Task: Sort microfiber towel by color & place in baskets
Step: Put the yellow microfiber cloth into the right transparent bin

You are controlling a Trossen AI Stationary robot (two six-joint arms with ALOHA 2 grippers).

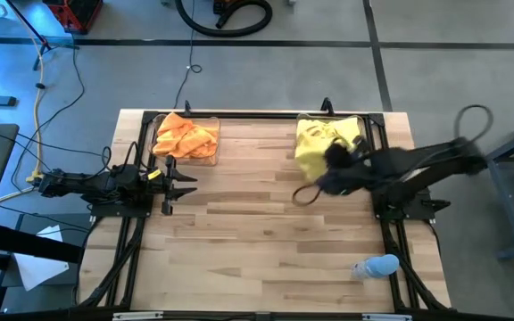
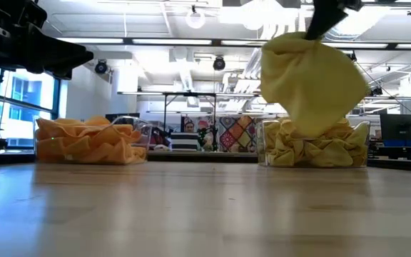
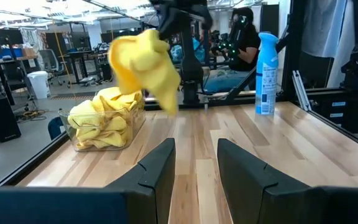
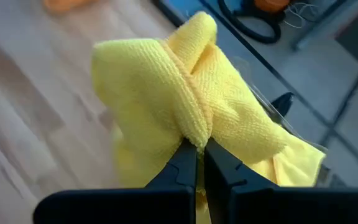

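My right gripper [image 4: 199, 148] is shut on a bright yellow microfiber towel [image 2: 312, 71], holding it in the air above the right clear basket [image 1: 362, 125]. That basket is filled with crumpled yellow towels [image 2: 312, 151]. The left clear basket [image 1: 216, 153], at the table's far left, holds orange towels [image 1: 186, 136]. My left gripper [image 3: 194, 158] is open and touches nothing. It waits well above the table's left side, near the orange basket. My right gripper pinches a bunched fold of the yellow towel [image 4: 194, 127] between its two fingers, several layers gathered together. It holds the towel from above. The towel is lifted clear and hangs slack below the fingers, its lower end [image 2: 312, 128] just over the yellow pile in the basket.
A pale blue spray bottle [image 1: 377, 266] stands near the table's near right corner. Bare wood lies between the baskets and across the table's middle [image 1: 257, 241]. A black frame runs along the table's edges. People sit at desks in the room beyond.
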